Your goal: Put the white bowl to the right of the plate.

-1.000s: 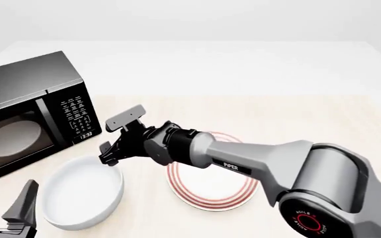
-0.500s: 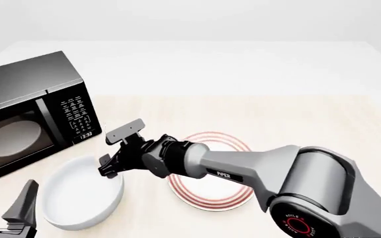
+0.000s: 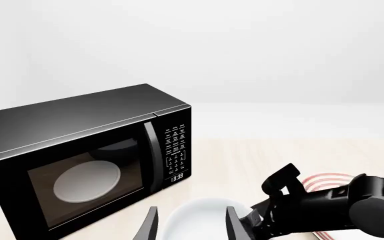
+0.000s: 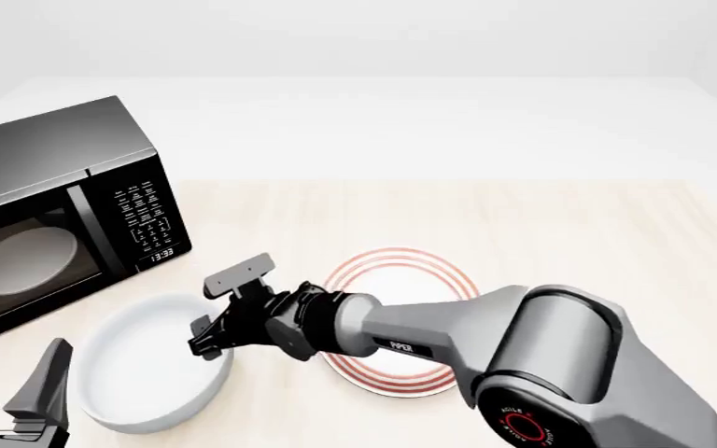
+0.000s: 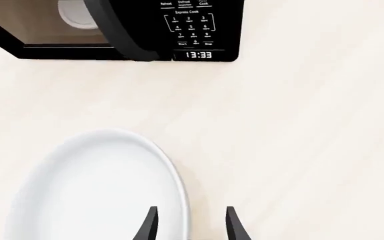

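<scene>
Pale tabletop is carrying the white bowl (image 4: 153,373) left of the plate (image 4: 396,317), unmoved, while your right gripper (image 4: 228,313) is straddling its right rim, jaws parted, nothing gripped.

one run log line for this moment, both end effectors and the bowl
right end effector: open, straddling white bowl right rim | left end effector: open, idle | bowl: left of plate, not lifted | microwave: door shut
</scene>
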You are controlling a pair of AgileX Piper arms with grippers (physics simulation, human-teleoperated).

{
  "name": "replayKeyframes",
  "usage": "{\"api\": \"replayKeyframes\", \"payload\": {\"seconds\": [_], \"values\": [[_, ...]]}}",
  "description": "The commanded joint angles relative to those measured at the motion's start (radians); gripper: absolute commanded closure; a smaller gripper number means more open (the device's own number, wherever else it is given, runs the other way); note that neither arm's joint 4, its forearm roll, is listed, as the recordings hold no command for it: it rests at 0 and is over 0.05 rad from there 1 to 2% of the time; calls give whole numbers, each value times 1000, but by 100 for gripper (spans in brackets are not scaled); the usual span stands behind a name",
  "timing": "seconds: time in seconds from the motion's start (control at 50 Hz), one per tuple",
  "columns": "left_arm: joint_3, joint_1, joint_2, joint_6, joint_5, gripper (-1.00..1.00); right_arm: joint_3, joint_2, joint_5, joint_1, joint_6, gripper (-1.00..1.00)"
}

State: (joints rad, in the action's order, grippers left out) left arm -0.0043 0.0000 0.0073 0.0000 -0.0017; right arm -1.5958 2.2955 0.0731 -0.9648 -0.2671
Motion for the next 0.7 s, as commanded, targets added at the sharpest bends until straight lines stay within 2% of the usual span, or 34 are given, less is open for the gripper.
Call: {"api": "replayKeyframes", "payload": {"seconds": [0.02,0.4,0.42,0.7], "values": [[0,0,0,0,0,-100,22,18,-35,-3,-26,-100],[0,0,0,0,0,-100,19,40,-43,-12,-28,-100],[0,0,0,0,0,-100,15,43,-38,-11,-23,100],[0,0,0,0,0,-100,24,32,-34,-6,-16,100]]}}
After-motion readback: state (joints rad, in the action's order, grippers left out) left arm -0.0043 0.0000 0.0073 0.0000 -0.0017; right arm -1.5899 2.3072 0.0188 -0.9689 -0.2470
